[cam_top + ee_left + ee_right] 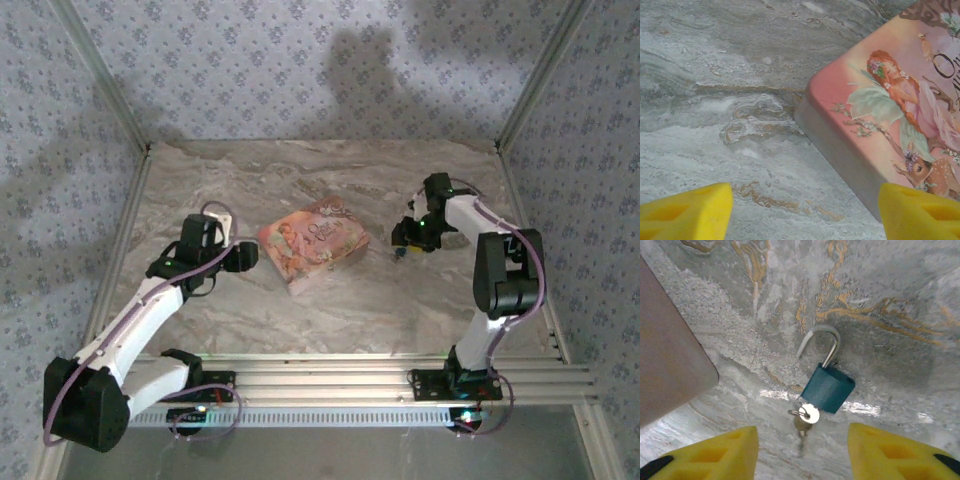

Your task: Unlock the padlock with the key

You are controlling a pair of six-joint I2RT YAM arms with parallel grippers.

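The small teal padlock (829,389) lies flat on the marble table (900,300). Its silver shackle (820,337) has one leg in the body, and the other end hangs free to the left. A silver key (809,414) on a small ring sticks into the lock's lower edge, with a second key (801,427) trailing from the ring. My right gripper (802,455) hovers open just above, touching neither lock nor key. In the top view the padlock (399,252) is a dark speck under the right gripper (408,238). My left gripper (805,215) is open and holds nothing.
The flat pink patterned box (313,243) lies mid-table between the arms. Its corner (812,92) is close ahead of the left gripper (250,257), and its grey side (670,365) is left of the padlock. Papered walls enclose the table on three sides.
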